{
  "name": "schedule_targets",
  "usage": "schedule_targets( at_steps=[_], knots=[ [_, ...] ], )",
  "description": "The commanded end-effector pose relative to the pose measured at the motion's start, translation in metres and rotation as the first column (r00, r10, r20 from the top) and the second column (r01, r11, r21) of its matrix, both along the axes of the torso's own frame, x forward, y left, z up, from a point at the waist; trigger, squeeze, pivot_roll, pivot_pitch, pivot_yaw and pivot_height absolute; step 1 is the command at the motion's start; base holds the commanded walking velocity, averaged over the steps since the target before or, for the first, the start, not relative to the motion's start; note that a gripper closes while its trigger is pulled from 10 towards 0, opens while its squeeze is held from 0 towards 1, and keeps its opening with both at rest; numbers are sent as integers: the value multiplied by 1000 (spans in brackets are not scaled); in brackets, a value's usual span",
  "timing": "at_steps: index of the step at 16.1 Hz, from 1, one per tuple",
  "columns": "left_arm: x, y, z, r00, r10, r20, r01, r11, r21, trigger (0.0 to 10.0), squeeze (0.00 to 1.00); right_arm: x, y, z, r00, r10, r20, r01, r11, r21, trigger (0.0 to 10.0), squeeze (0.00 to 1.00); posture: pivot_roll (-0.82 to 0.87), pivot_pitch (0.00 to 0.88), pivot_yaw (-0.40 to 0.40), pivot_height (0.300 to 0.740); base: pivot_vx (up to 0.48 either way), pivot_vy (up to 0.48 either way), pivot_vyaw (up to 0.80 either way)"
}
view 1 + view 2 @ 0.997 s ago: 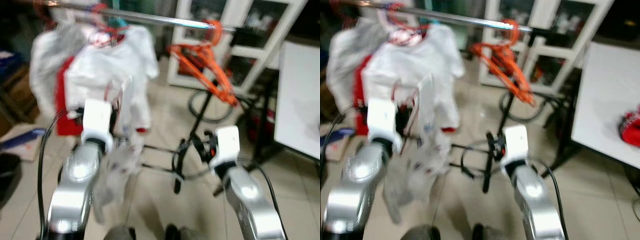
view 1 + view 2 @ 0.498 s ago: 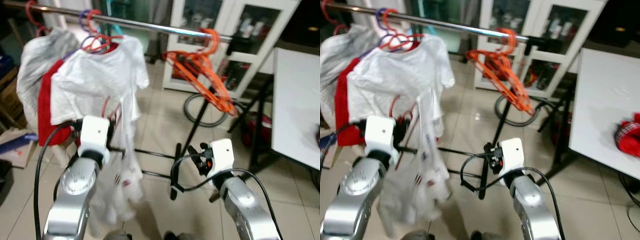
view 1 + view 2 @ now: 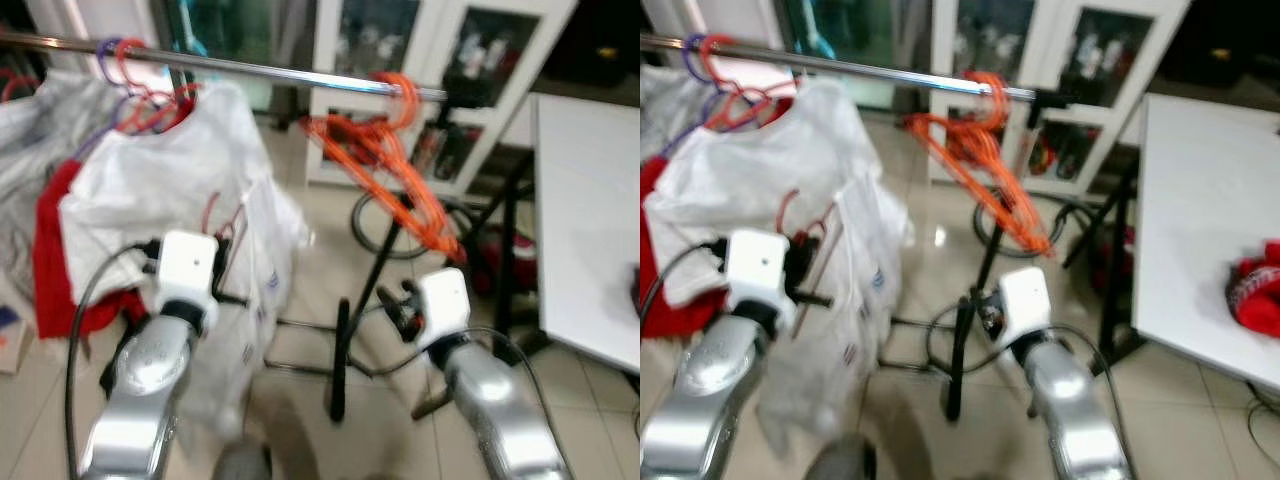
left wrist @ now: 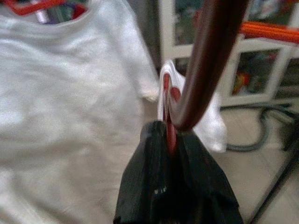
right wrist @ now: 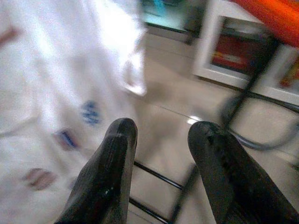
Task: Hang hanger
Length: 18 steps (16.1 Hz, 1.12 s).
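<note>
Holding the red hanger (image 4: 196, 70) with its white patterned garment (image 3: 262, 300) below the rail (image 3: 260, 68), I judge the hanging step not yet done. My left gripper (image 4: 170, 135) is clamped on the hanger's neck, the hook curving out past the fingertips; my right gripper (image 5: 161, 135) is spread and carries nothing.

Two grippers (image 4: 175, 135), perhaps three shirts (image 3: 165, 195).

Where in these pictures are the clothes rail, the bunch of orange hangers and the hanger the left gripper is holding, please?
clothes rail (image 3: 270, 68), left eye view, bare stretch of the bar.
orange hangers (image 3: 985, 190), right eye view, middle of the bunch.
dark red hanger (image 4: 208, 60), left wrist view, its curved hook above the fingers.
</note>
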<state>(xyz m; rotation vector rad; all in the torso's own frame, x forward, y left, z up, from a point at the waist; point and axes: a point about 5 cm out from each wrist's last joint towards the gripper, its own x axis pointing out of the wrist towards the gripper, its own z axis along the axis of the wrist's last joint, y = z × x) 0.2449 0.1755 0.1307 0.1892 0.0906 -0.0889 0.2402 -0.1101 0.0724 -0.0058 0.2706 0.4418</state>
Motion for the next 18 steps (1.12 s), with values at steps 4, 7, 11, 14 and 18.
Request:
schedule_targets(
  at_steps=[4, 7, 11, 14, 18],
  knots=[
    [11, -1, 16, 998, -16, 53, 15, 1000, 16, 10000, 0, 5, -6, 11, 999, -26, 25, 27, 1000, -6, 10000, 0, 77, 97, -66, 740, 176, 0, 0],
    [35, -2, 24, 996, -86, 5, 86, 995, 54, 10000, 0, 10, -4, 19, 998, -33, 48, 33, 999, 12, 10000, 0, 71, 84, -64, 740, 0, 0, 0],
    [77, 16, 57, 998, -12, 65, 5, 994, 107, 10000, 0, 12, -7, 31, 995, -32, 96, 32, 999, 10, 10000, 0, 59, 57, -60, 740, 0, 0, 0],
    [94, 17, 73, 996, 10, 84, -13, 999, 40, 10000, 0, 13, -9, 40, 989, -32, 142, 28, 999, 28, 10000, 0, 56, 57, -65, 740, 0, 0, 0],
    [106, 15, 88, 993, -30, 118, 24, 998, 51, 10000, 0, 5, -8, 41, 987, 76, 139, -83, 996, 39, 10000, 0, 53, 61, -66, 740, 0, 0, 0]
  ],
)
